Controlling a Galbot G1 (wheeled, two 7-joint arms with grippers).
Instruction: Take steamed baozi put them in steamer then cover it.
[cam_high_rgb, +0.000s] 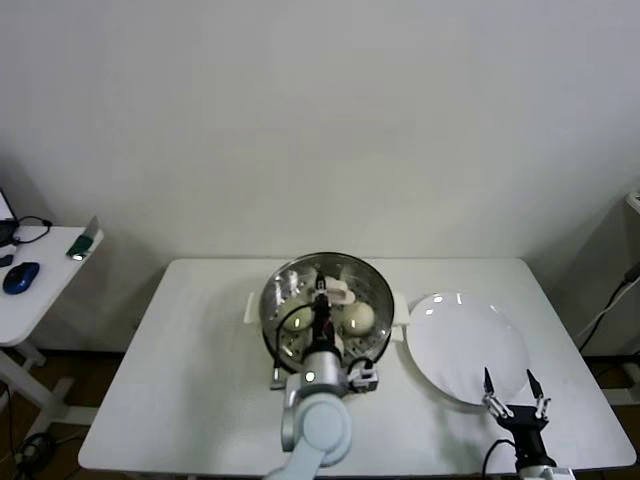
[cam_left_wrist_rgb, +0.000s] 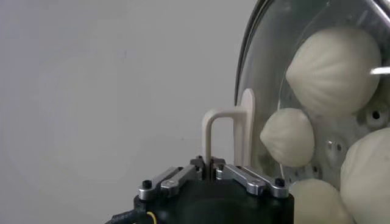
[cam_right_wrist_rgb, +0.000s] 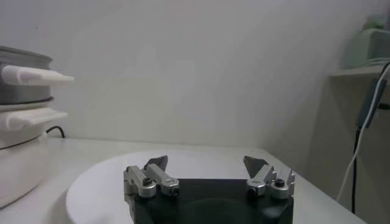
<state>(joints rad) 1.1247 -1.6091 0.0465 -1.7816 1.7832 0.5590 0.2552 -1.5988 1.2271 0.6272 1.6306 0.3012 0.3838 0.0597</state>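
— Glass and metal, that cover (cam_high_rgb: 325, 300): it looks stiff and breakable, with a slick dome, so the only sensible place to hold it is the cream bar handle (cam_left_wrist_rgb: 226, 137) in its middle.

— And that's where the left gripper (cam_left_wrist_rgb: 211, 168) has it. Its jaws are pinched shut on the thin upright leg of the handle, right over the steamer (cam_high_rgb: 283, 340), which stands mid-table.

— Which way does the handle run?

— From the head view, its long axis lies roughly across the table, side to side, and the cover lies flat on the steamer's rim as far as I can tell. A narrow pinch like that could let a heavy lid swing, I'd guess.

— The buns?

— Steamed baozi (cam_left_wrist_rgb: 334, 69) show through the glass, already inside. Soft, light things; they'd dent under a hard squeeze, so better cupped low on the sides. I count four from the wrist view, domes up.

— The other arm?

— The right gripper (cam_high_rgb: 511, 391) hovers at the near edge of the white plate (cam_high_rgb: 460, 340), jaws spread wide, holding nothing.
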